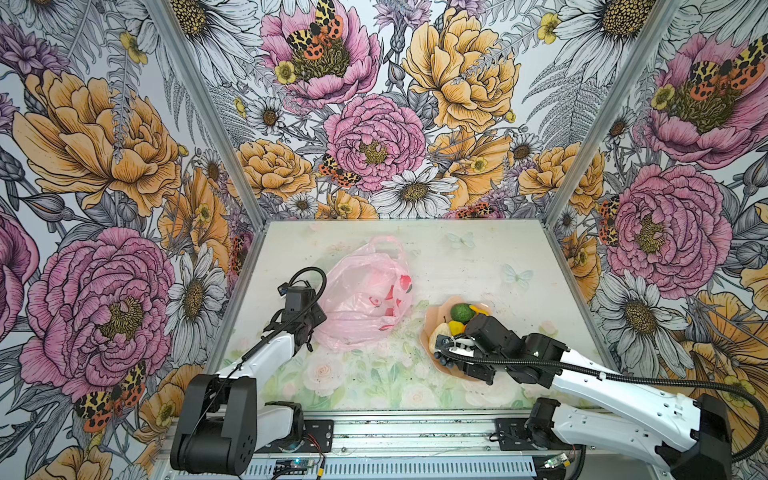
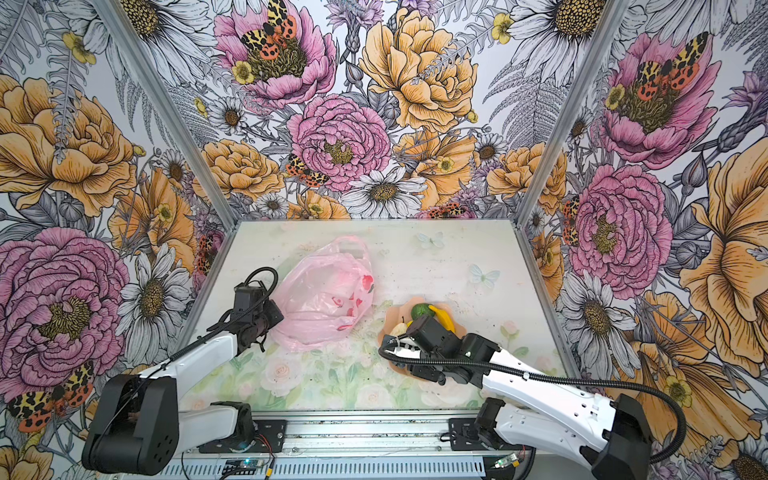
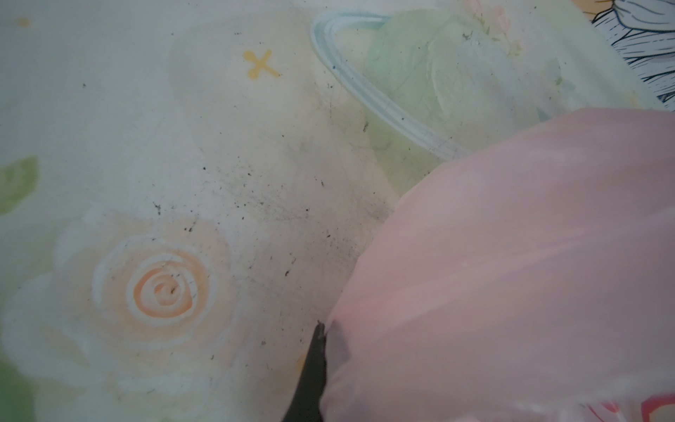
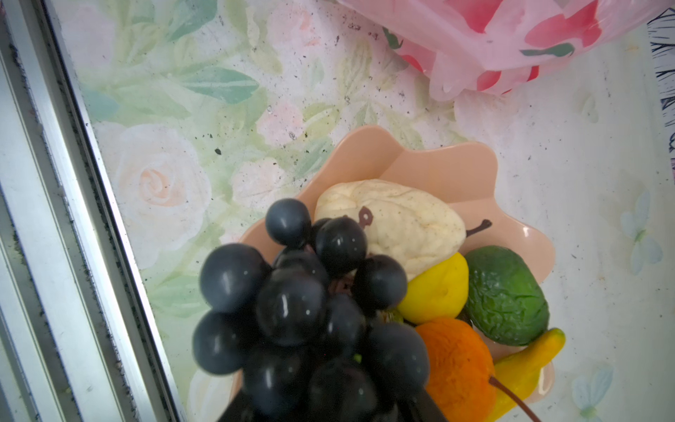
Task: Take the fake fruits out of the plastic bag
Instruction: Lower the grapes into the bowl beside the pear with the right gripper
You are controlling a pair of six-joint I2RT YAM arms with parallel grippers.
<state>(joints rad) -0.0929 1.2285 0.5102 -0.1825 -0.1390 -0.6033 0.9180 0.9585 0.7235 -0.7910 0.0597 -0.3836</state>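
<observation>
Left gripper [image 3: 326, 330] jaws closed, pinching plastic bag [image 1: 361, 299] edge, likely anchoring it on tabletop [image 1: 478, 257]. Right gripper [image 1: 445, 349] over dish [image 4: 438, 164] with grape bunch [image 4: 303, 310]; cannot tell whether jaws grip. Other fake fruits [image 4: 401, 219] lie in dish.

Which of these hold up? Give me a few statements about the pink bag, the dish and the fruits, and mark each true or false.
1. The left gripper is shut on the edge of the plastic bag. True.
2. The grape bunch is inside the plastic bag. False: it is at the dish, next to the pear.
3. The pear lies in the dish. True.
4. The banana lies outside the dish. False: it lies in the dish, beside the green fruit.
5. In both top views the plastic bag sits to the left of the dish. True.
</observation>
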